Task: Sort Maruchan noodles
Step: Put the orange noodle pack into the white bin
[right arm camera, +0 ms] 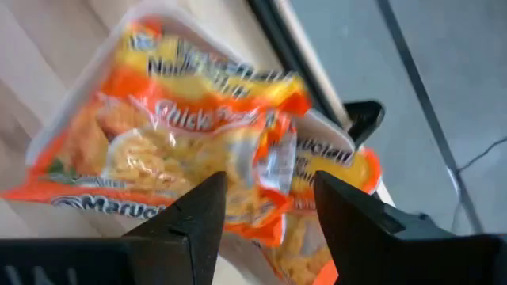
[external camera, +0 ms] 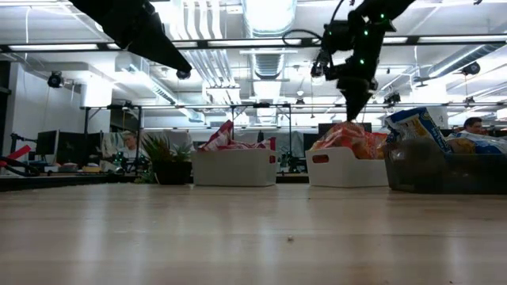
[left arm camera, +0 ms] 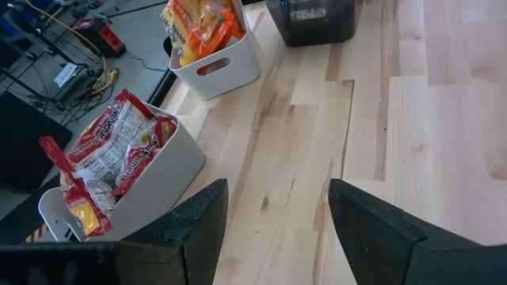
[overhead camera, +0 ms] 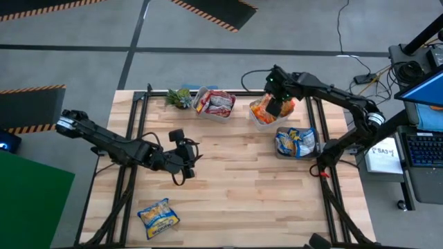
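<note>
Orange-red Maruchan noodles (right arm camera: pixel 158 134) lie piled in a white tub (overhead camera: pixel 257 123) at the table's far right. My right gripper (right arm camera: pixel 269 180) hangs open just over that pile, fingers pointing down, the top packet below and between them; in the low view it (external camera: pixel 353 107) stands a little above the packets (external camera: pixel 348 138). Pink-red packets (left arm camera: pixel 111 146) fill a second white tub (overhead camera: pixel 216 104) at the far middle. Blue-yellow packets (overhead camera: pixel 296 142) sit in a dark tub to the right. One blue-yellow packet (overhead camera: pixel 158 216) lies flat near the front left. My left gripper (left arm camera: pixel 277 190) waits open over bare wood at mid-left.
A small green plant (overhead camera: pixel 180 97) stands left of the pink-red tub. The three tubs line the far and right side of the table. Bare wood (overhead camera: pixel 235 187) spreads across the middle and front. Black frame rails run along both side edges.
</note>
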